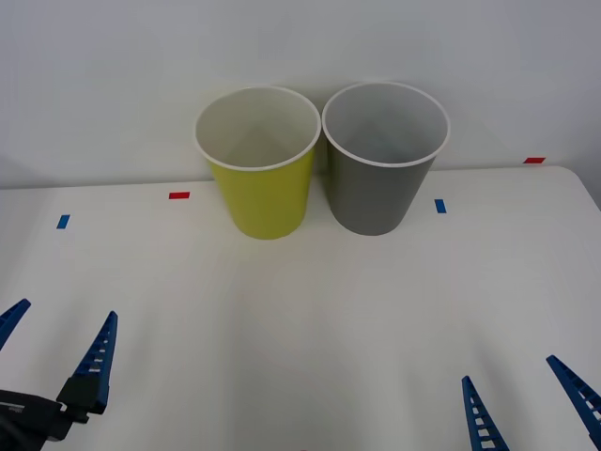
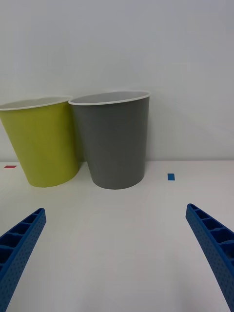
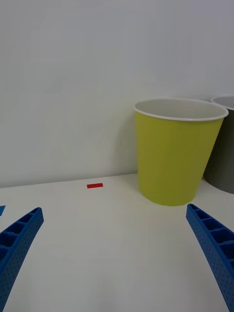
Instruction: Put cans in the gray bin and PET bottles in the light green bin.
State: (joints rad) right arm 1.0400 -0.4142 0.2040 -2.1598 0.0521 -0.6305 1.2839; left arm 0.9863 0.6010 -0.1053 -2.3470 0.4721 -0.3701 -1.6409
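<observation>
White desk (image 1: 300, 310) against a white wall (image 1: 113, 85) carries the light green bin (image 1: 260, 178) beside the gray bin (image 1: 382, 174), with left tool (image 1: 58, 331) and right tool (image 1: 526, 395) both spread wide at its near edge.

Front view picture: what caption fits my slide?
Light green bin and gray bin stand side by side.

Setting: lab-type test station. Plain white bench (image 1: 300, 319) against a bare white wall (image 1: 113, 75). Small red tape marks (image 1: 178, 195) and blue tape marks (image 1: 439, 205) stuck flat on the bench ahead of the fingers, like position references. No household or shop furnishings visible.
</observation>
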